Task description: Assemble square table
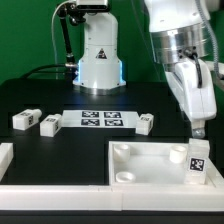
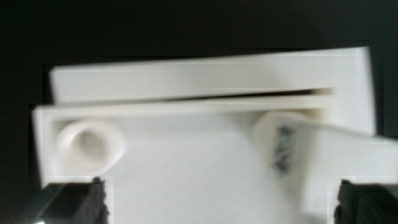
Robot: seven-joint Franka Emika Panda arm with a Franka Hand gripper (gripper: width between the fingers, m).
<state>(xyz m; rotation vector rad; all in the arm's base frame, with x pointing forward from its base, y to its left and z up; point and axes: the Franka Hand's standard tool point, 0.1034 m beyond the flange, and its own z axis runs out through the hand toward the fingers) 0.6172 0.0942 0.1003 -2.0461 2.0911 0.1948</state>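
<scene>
Since the leg block [image 1: 197,160] is standing in the slab's [image 1: 140,168] corner socket, the jaws are hovering just above it, wide open and empty.

Large white plastic square slab [image 1: 150,163]: raised rim, round corner sockets [image 2: 86,146]; lies flat, rim up, at the exterior view's lower right.
Small white tag-marked leg block [image 1: 197,160]: stands upright at the slab's right corner.
Three loose leg blocks [image 1: 25,118] [image 1: 48,124] [image 1: 146,122]: lying behind the slab, apart from it.
</scene>
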